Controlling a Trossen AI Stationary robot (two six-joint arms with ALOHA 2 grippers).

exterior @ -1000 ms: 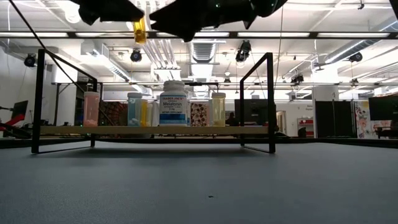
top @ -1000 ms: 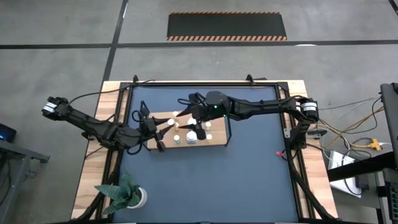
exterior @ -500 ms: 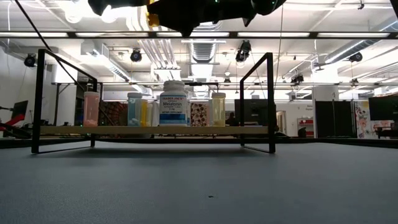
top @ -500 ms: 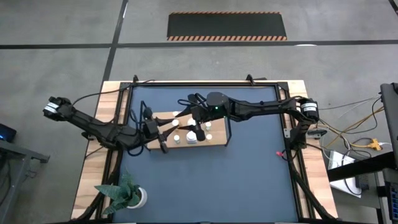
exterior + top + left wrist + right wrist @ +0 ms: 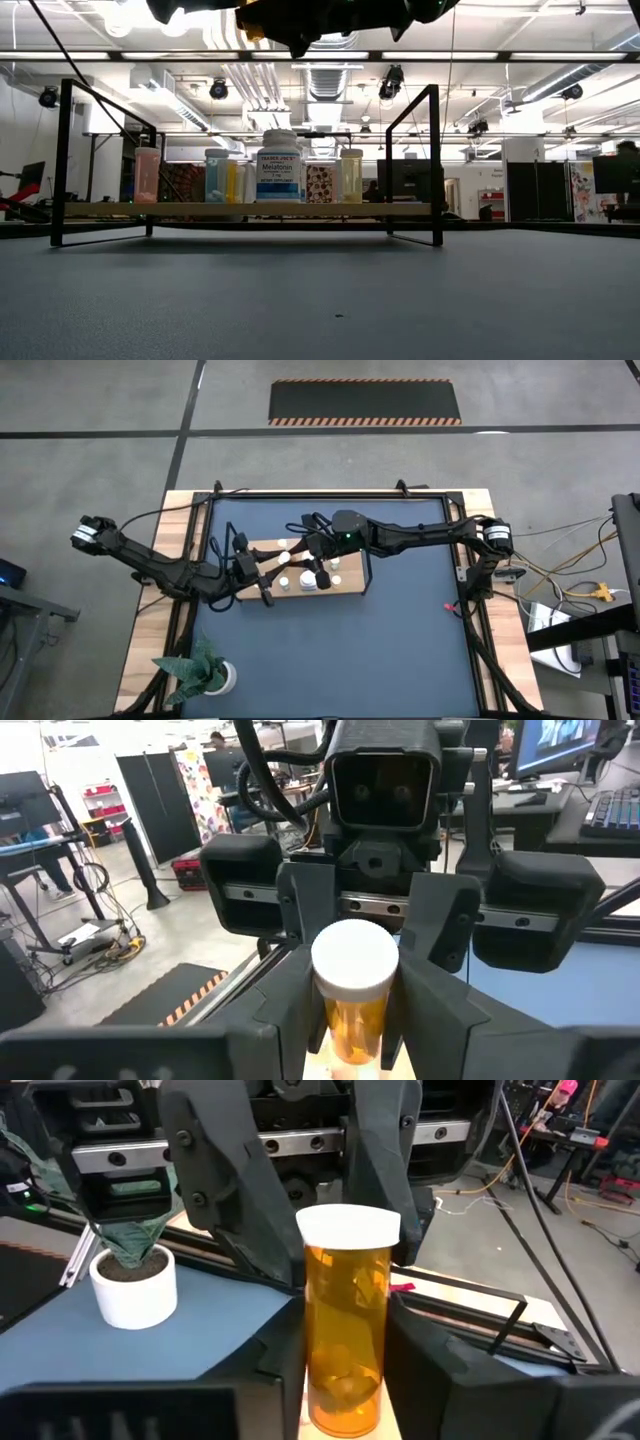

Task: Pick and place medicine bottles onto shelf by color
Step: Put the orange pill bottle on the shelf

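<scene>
**Amber bottle** [image 5: 345, 1320], white cap [image 5: 355, 958]. Held in the air above the shelf [image 5: 345, 588], between the two grippers, which meet over the board's 10 o'clock part in the high view. Long axis upright in both wrist views, cap uppermost. The high view shows the bottle's white cap between the two grippers' fingertips.

**Left gripper** [image 5: 270, 572]. Reaches in from the table's 9 o'clock side. Its wrist view shows its fingers [image 5: 290, 990] narrowed against the bottle's sides below the cap, gripping it.

**Right gripper** [image 5: 300, 552]. Reaches in from 3 o'clock. Its wrist view shows its fingers [image 5: 430, 1365] close on either side of the bottle's lower half; contact cannot be told.

**Shelf.** Light wooden board with black frame ends, off centre toward 11 o'clock on the dark blue tabletop [image 5: 400, 640]. The low view alone shows the row standing on it in profile: a pink bottle [image 5: 147, 175] at the 9 o'clock end, a large white labelled bottle [image 5: 280, 166] in the middle, a pale yellow one [image 5: 351, 175] toward 3 o'clock, all upright.

**Potted plant** [image 5: 203, 670]. Green, white pot, near the table's 7 o'clock corner, well apart from the shelf.
</scene>
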